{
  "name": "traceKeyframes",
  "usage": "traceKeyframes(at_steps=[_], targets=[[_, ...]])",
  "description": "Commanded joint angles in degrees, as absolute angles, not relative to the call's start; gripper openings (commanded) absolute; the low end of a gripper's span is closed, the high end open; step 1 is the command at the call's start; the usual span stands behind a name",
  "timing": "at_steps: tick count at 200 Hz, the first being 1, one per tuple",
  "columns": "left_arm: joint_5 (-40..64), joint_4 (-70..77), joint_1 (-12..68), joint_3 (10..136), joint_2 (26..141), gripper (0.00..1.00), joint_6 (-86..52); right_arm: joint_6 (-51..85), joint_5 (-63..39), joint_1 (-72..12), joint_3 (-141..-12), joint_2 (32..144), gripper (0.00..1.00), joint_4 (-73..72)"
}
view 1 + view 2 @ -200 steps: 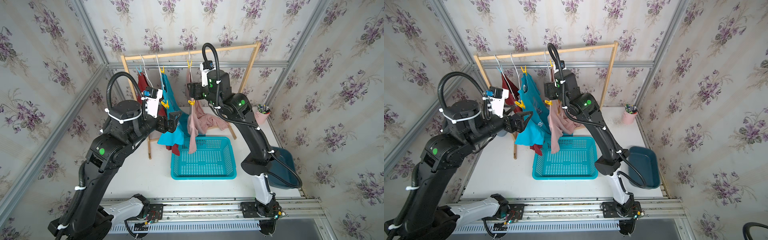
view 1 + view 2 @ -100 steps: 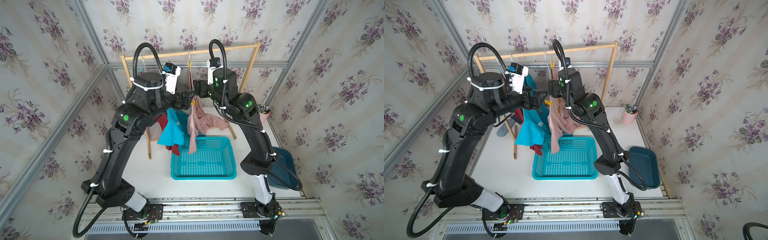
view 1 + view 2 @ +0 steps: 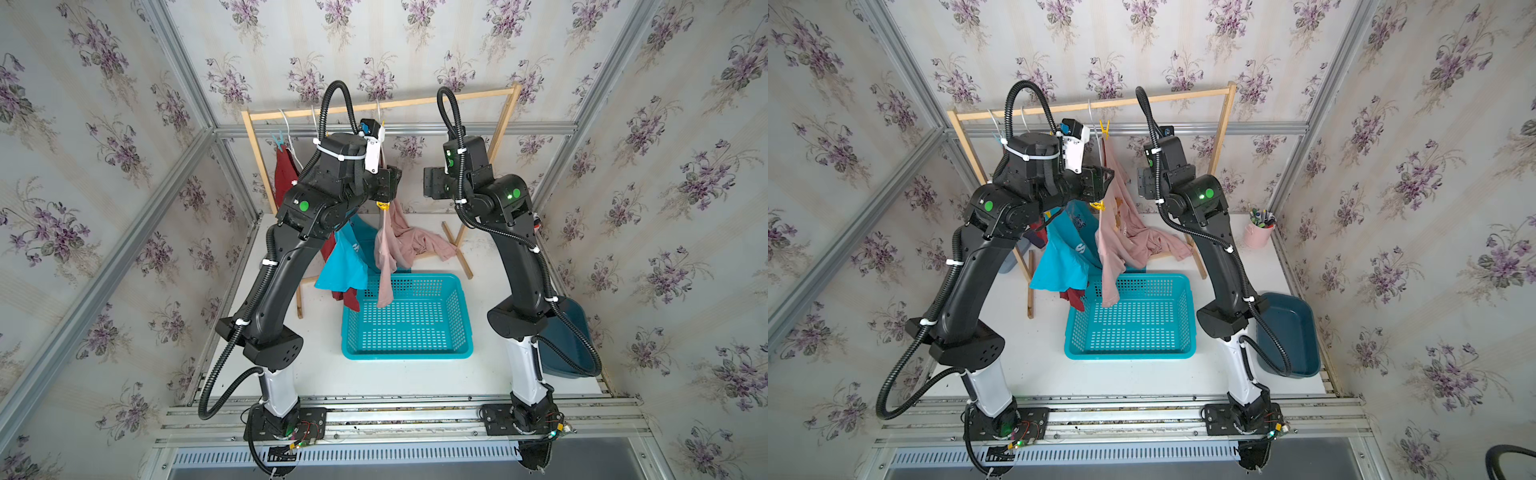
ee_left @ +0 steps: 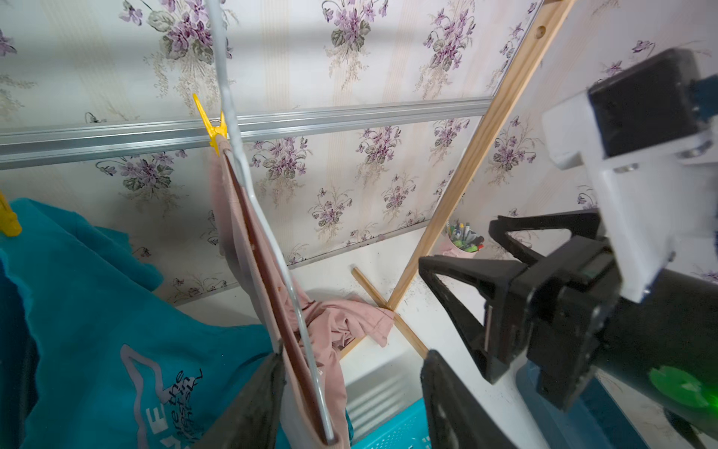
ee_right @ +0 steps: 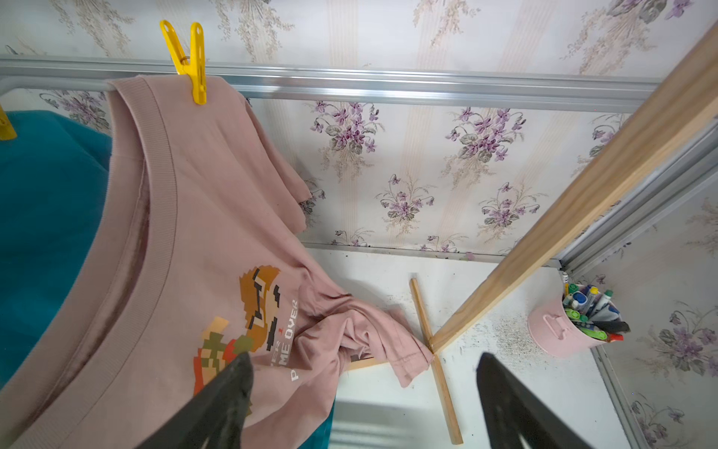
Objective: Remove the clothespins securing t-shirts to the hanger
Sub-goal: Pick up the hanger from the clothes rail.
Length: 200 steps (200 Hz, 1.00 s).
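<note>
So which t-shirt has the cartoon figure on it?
The soft pale pink t-shirt; the turquoise t-shirt shows white lettering, the dark red t-shirt no visible print.

both top views: high, front, looking down at rack (image 3: 478,93) | wrist views: close, both facing pink t-shirt (image 5: 175,233)

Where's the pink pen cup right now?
In a top view, the pink pen cup stands in the table's far right corner, beside the wooden rack's right leg and beyond the dark blue tub.

Both arms reach high, left claw (image 4: 353,353) and right claw (image 5: 365,355) parted.
</note>
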<state>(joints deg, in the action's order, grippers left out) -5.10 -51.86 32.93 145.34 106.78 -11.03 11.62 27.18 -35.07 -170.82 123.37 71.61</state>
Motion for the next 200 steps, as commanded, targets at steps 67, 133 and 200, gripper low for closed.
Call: traceKeyframes(at_steps=[67,133,200], targets=[[-7.22,-51.59,32.38,145.91,108.89,0.57,-10.05,12.72,36.31,-34.58,-153.42,106.44,0.89,75.82],[-4.71,-51.68,31.40,144.80,108.65,0.42,-10.79,9.35,26.62,-34.30,-83.11,67.74,0.86,25.80],[-3.08,-51.67,30.37,141.92,108.74,0.32,-12.21,8.50,25.82,-33.24,-74.93,66.28,0.89,20.69]])
